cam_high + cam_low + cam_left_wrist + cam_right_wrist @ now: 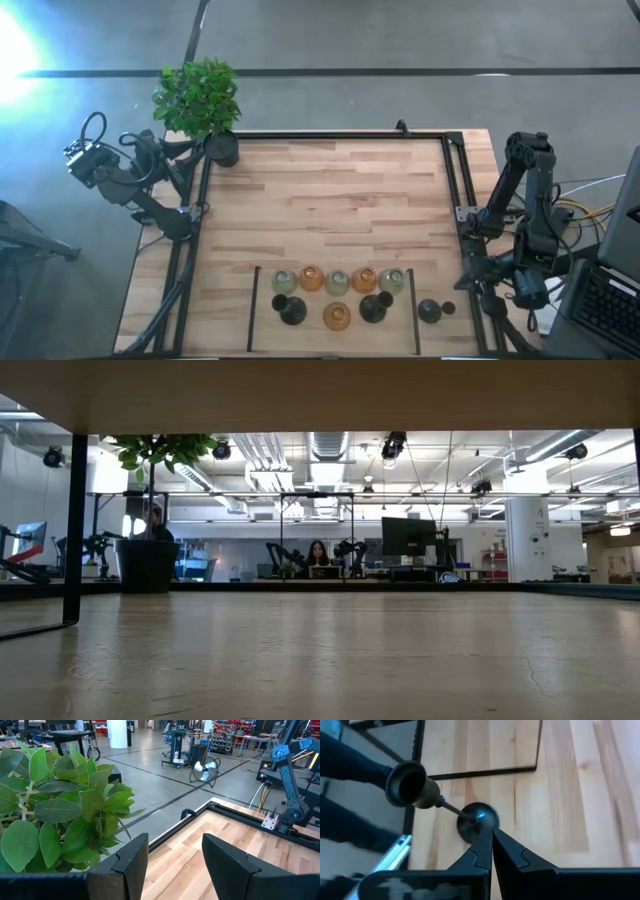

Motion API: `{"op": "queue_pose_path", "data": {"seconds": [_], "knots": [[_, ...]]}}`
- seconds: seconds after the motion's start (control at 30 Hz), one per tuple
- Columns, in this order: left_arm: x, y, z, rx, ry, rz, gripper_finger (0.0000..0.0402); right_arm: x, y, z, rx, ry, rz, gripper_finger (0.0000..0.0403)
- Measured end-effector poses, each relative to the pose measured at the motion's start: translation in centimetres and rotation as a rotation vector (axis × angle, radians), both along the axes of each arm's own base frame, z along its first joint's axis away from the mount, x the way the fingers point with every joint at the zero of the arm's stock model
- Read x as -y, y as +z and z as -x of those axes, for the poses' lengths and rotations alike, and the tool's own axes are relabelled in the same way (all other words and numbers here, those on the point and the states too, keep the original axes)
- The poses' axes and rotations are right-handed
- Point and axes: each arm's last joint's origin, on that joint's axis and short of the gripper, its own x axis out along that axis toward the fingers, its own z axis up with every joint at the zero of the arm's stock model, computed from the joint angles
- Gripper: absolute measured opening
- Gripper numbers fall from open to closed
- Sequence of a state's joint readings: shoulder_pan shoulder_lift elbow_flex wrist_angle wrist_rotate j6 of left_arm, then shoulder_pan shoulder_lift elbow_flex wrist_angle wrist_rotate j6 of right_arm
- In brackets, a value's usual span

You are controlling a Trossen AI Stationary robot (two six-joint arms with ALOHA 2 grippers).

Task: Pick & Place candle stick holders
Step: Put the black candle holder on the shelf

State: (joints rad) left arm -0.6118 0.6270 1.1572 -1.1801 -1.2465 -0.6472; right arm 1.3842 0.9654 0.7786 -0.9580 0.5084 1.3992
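Several candle stick holders stand near the table's front edge on a raised wooden shelf: greenish-clear ones, amber ones and dark ones. To the right of the shelf, a black thin-stemmed holder stands upright on the wood, with its cup and round base both showing. My right gripper is shut, raised near the table's right edge, and points down toward that base without touching it. My left gripper waits open at the far left, beside the plant.
A leafy green plant in a black pot stands at the table's far left corner, close to my left gripper. A black frame rail runs along the table's right side. The bare wood in the middle is free room.
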Motion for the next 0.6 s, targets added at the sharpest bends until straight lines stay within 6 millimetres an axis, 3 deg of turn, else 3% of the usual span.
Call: {"op": "queue_pose_path", "data": {"seconds": [0.17,0.6], "knots": [[0.0,0.0,0.0,0.000,0.000,0.000,0.0191,0.1,-1.0,0.0,0.097,0.164,0.089,0.0008],[0.0,0.0,0.0,0.000,0.000,0.000,0.0191,1.4,-5.0,2.8,0.336,0.611,-0.049,0.0008]]}}
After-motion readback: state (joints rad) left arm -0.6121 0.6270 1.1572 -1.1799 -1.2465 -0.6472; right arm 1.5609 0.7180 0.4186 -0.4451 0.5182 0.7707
